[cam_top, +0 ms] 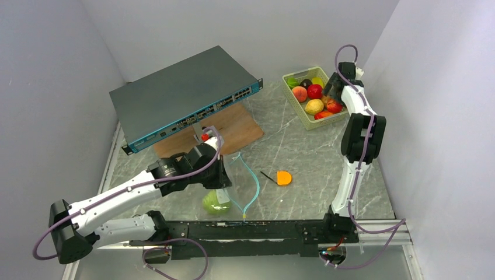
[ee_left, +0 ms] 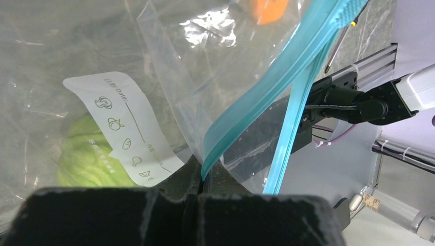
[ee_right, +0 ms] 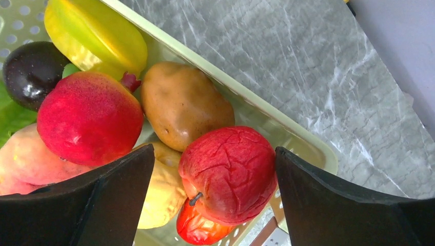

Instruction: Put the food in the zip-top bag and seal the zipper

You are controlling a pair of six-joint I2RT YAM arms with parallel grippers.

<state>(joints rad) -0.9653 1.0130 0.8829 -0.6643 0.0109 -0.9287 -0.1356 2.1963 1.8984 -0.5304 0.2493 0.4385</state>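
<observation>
Now, the left arm (cam_top: 117, 195) lies low over the tabletop (cam_top: 303, 157), stretched from its base at 7 o'clock toward the centre. The left hand (ee_left: 199, 187) is closed, its black fingers (ee_left: 113, 215) pinched together on the zipper (ee_left: 267, 92). From that pinch the teal strip runs up toward 1 o'clock in the wrist view. A second length of it hangs apart from the first, so the mouth gapes.

The zip-top bag (cam_top: 236, 175) sits at 6 o'clock on the tabletop, near the arm rail, clear and crinkled, with glare on its folds. Inside it lies the green cabbage (ee_left: 82, 159), partly covered by the white label (ee_left: 123, 133) printed with small food icons. At 3 o'clock from the bag lies an orange tape measure. At 11 o'clock a grey network switch (cam_top: 181, 96) rests partly over a wooden board (cam_top: 233, 131).

The right arm (cam_top: 357, 140) stands tall, elbow high, bending down over the pale green basket (ee_right: 256, 102) at 1 o'clock. The right hand (ee_right: 213, 154) is open, gripping nothing. Its dark fingers (ee_right: 349, 205) are spread either side of a red apple (ee_right: 228, 174). Around the apple lie a brown potato (ee_right: 184, 102), a pomegranate (ee_right: 90, 118), a yellow starfruit (ee_right: 97, 36) and a dark plum (ee_right: 31, 72).
</observation>
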